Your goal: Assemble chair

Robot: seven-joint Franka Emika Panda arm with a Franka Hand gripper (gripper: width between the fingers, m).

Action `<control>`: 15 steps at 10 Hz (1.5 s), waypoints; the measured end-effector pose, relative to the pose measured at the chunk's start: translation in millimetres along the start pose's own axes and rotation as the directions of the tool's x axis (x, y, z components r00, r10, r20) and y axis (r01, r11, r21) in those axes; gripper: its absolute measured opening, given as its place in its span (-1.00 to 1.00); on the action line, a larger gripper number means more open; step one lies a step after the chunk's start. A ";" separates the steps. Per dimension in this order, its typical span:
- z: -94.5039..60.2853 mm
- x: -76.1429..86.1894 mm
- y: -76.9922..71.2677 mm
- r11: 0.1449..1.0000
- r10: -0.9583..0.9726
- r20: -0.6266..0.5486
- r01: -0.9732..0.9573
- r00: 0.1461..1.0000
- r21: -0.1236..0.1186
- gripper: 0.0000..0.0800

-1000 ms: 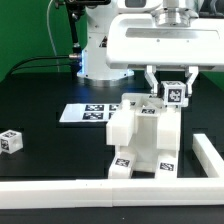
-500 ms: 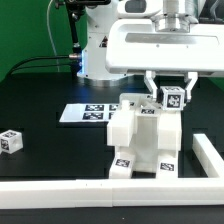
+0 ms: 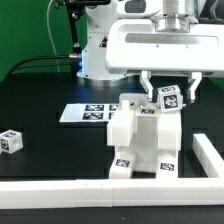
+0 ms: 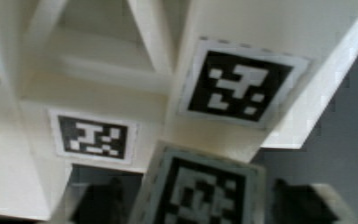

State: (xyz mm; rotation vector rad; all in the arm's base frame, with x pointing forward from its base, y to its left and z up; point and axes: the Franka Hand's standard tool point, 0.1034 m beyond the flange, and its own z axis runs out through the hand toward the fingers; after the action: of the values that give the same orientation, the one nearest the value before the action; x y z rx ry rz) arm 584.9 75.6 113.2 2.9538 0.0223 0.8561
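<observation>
Bench (image 3: 50,90) black, green backdrop behind. Partly built chair (image 3: 140,135) stood upright near the middle of the bench, close behind the front run of the white border rail (image 3: 90,190). The rail also turned up along the exterior view's right. The chair was glossy white, with tags on its lower front faces.

Tool (image 3: 169,95) hung directly over the chair's upper corner on the exterior view's right, fingers pointing down. A small tagged block (image 3: 170,98) sat between the fingers at the top of that corner. Could not tell whether it was fully seated on the chair or only resting there.

Tool state: fingers were closed on the block, one on each side of it in the exterior view, and had not yet let it go.

Wrist view: the block's tag (image 4: 202,185) was close and blurred, with dark fingers of the tool (image 4: 202,205) on either side. Beyond it were two tagged faces of the chair (image 4: 87,90).

Marker board (image 3: 80,113) lay flat behind the chair, toward the exterior view's left. A loose cube (image 3: 10,141), tagged, sat alone well apart at the exterior view's far left.
</observation>
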 end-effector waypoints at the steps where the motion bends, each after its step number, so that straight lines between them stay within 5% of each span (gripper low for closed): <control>1: 0.0 0.0 0.0 1.000 0.000 0.000 0.000 1.000 0.000 0.52; 6: -5.6 5.8 -0.7 0.999 0.023 0.082 -0.025 0.996 0.022 0.62; 9: -18.5 9.6 -7.9 0.993 0.067 0.381 -0.097 0.922 0.062 0.62; 12: -16.2 7.2 -7.2 0.993 0.059 0.507 -0.102 0.860 0.057 0.62; 15: -7.4 9.7 9.5 0.990 0.100 0.484 -0.137 0.869 0.042 0.62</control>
State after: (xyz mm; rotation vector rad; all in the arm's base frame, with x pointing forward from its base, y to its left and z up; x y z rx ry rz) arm 589.1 66.9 125.3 3.1749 -0.1580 0.1027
